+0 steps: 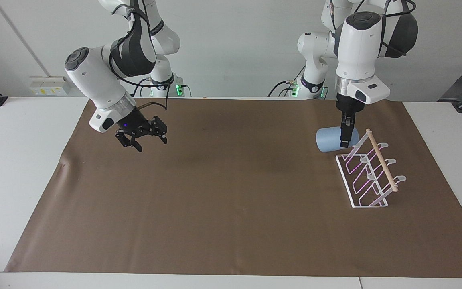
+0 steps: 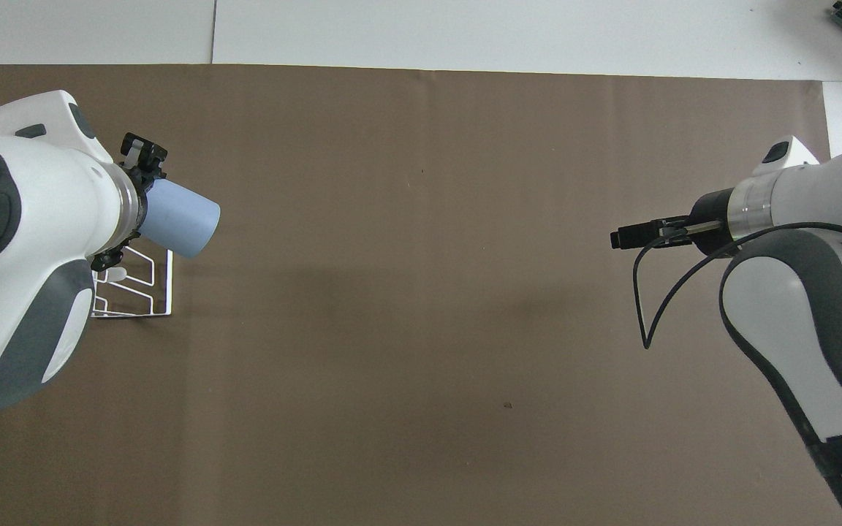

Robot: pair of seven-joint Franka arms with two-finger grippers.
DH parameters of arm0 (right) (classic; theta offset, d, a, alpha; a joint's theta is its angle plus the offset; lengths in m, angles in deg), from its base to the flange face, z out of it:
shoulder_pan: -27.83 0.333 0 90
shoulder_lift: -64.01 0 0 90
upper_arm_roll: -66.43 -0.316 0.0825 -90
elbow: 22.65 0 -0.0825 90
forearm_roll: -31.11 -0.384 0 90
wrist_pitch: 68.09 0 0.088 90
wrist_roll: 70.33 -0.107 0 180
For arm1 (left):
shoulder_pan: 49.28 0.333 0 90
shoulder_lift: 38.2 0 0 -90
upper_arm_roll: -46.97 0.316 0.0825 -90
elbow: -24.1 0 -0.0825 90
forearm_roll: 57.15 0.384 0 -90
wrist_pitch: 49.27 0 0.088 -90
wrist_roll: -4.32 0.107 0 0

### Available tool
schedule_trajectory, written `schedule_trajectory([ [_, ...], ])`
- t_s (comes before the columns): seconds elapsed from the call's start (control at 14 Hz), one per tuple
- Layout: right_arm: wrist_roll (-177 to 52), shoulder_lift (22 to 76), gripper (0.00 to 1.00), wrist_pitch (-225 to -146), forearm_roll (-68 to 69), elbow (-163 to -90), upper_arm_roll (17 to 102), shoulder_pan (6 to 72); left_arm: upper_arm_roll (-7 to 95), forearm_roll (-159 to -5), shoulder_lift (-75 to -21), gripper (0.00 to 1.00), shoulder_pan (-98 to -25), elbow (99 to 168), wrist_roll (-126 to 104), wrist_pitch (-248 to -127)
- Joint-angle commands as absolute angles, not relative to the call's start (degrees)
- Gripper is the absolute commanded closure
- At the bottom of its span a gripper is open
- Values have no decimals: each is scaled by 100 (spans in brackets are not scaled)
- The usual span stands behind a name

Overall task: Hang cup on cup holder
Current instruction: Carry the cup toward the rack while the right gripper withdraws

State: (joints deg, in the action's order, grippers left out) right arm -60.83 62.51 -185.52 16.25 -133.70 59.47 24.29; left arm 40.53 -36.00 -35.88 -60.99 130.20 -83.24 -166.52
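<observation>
1. Gripping the cup [image 1: 329,140], the left pincer [image 1: 346,141] has its fingers closed tight on the cup's wall at one end; the cup is carried on its side, clear of the brown mat [image 1: 231,200].
2. Cup position: held in the air at the left arm's end of the desk [image 1: 22,160], just beside the cup holder [image 1: 369,172], by the middle of the holder's length. Whether cup and holder touch cannot be told from either view.
3. Overhead check: the cup [image 2: 176,219] projects from the left pincer [image 2: 139,208] toward the middle of the mat, with part of the holder's white wire base [image 2: 147,288] showing just below the arm.
4. Cup holder: stands on the mat toward the left arm's end, wooden dowel on top, wire loops slanted.
5. Right pincer [image 1: 142,142]: fingers spread wide, holding nothing and touching nothing. It hangs over the mat toward the right arm's end, well apart from cup and holder.
6. Overhead check of the right pincer [image 2: 636,235]: seen edge-on, so its opening is not legible from there.
</observation>
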Motion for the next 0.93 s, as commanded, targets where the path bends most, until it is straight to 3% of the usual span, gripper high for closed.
schedule_trajectory([
  [0.0,-6862,6313,0,-18586,2291,-13357,5905,2711,4012,-2616,-3485,100,-6044,13413,-8277,-17143],
  [0.36,-8086,6409,0,-18481,2855,-13252,5905,3117,4012,-1024,-3854,100,-5816,13370,-8330,-17555],
  [0.85,-8140,6480,0,-16865,3164,-11961,5975,2793,4021,-248,-4373,100,-5518,13168,-8585,-17986],
])
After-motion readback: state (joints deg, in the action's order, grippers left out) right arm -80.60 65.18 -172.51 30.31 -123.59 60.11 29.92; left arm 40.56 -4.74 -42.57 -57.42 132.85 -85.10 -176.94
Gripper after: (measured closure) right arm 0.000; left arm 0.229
